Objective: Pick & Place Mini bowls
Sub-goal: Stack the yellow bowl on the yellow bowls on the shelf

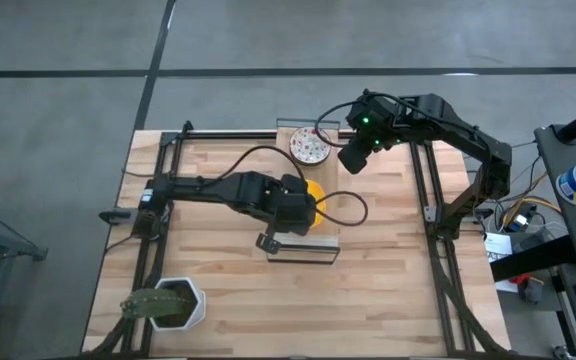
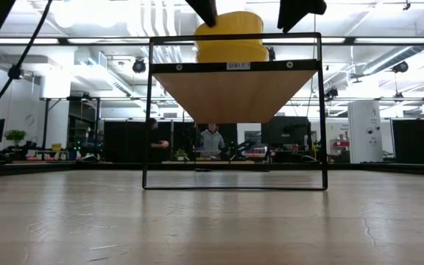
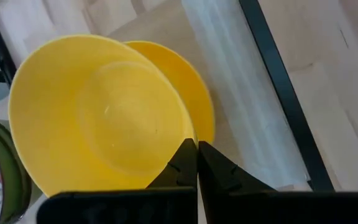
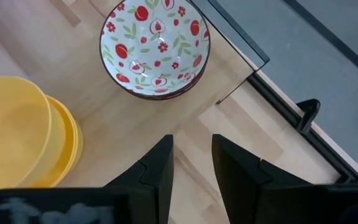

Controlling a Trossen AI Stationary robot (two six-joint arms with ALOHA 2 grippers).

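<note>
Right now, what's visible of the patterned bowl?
The patterned bowl is round and white inside, with red fruit, small red flowers and green leaves, and it looks glazed. It sits upright on the wooden shelf near the far corner, its dark rim over another rim below, so it looks stacked. The yellow bowls sit beside it, apart. The right gripper hovers nearby, jaws open, not touching.

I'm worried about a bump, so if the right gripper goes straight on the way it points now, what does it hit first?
Probably bare shelf wood. The right gripper is open, aimed between the patterned bowl and the yellow bowls. Depth is unclear.
</note>
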